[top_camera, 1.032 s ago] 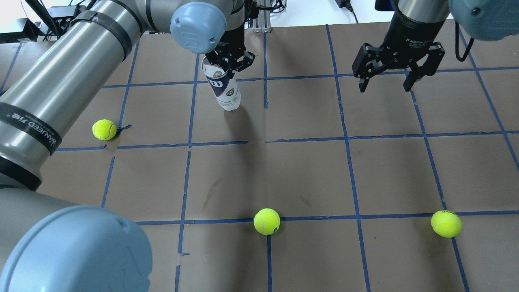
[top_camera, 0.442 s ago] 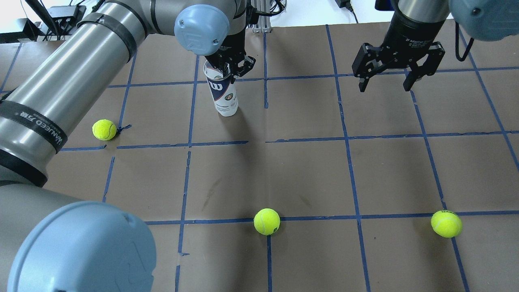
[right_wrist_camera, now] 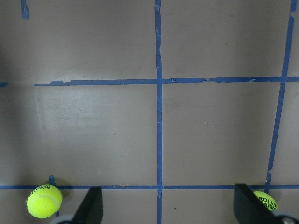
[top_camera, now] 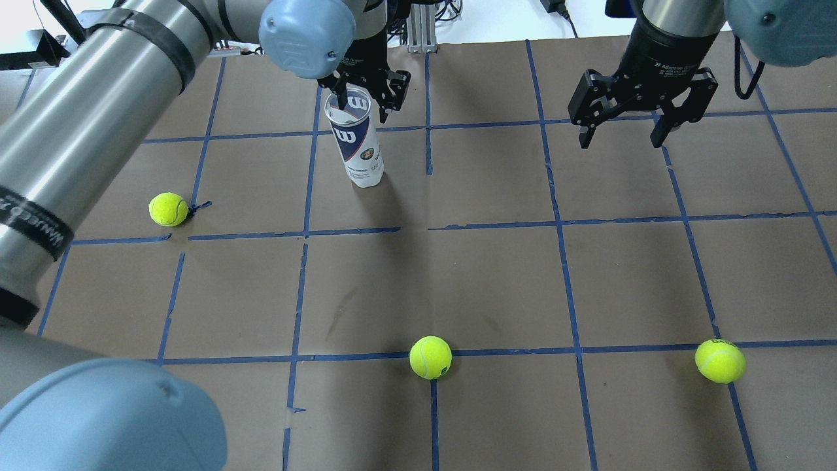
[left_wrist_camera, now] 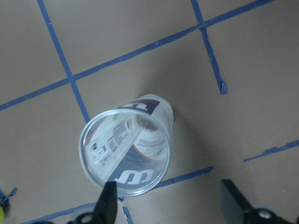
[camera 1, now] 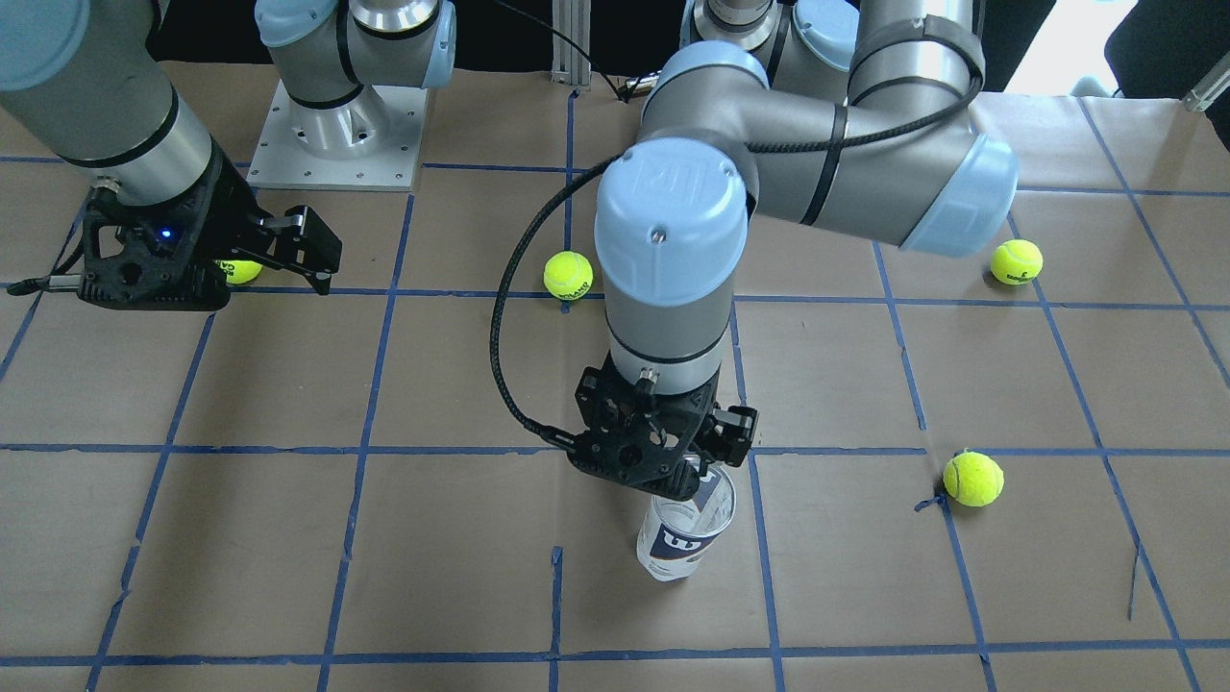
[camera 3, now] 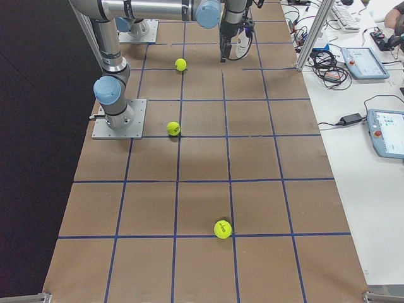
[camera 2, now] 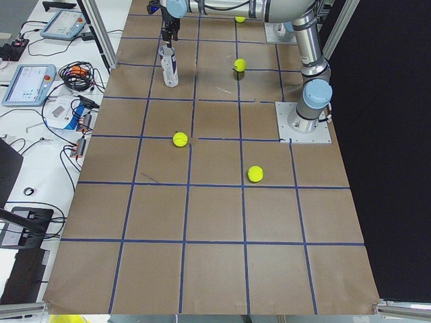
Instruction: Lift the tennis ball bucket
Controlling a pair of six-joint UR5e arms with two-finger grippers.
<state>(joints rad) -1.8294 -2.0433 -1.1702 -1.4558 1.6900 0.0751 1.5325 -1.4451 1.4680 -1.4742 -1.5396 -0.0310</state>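
The tennis ball bucket (top_camera: pixel 357 140) is a clear can with a white and navy Wilson label. It stands upright and empty on the brown table, and also shows in the front view (camera 1: pixel 680 538) and in the left wrist view (left_wrist_camera: pixel 125 145). My left gripper (top_camera: pixel 363 99) hangs just above its open top, jaws apart. In the left wrist view one fingertip (left_wrist_camera: pixel 108 205) is at the rim's edge and the other is well outside the can. My right gripper (top_camera: pixel 621 134) is open and empty, up over the far right squares.
Four tennis balls lie on the blue-taped table (top_camera: pixel 497 281): one at left (top_camera: pixel 168 209), one at front left, one at front centre (top_camera: pixel 430 357), one at front right (top_camera: pixel 720 360). The right wrist view shows two balls (right_wrist_camera: pixel 44 200) (right_wrist_camera: pixel 265 200) below the open fingers.
The can went from tilted in the left gripper's hold to standing upright. The left gripper's jaws have opened and no longer hold the rim. The right arm has not moved.
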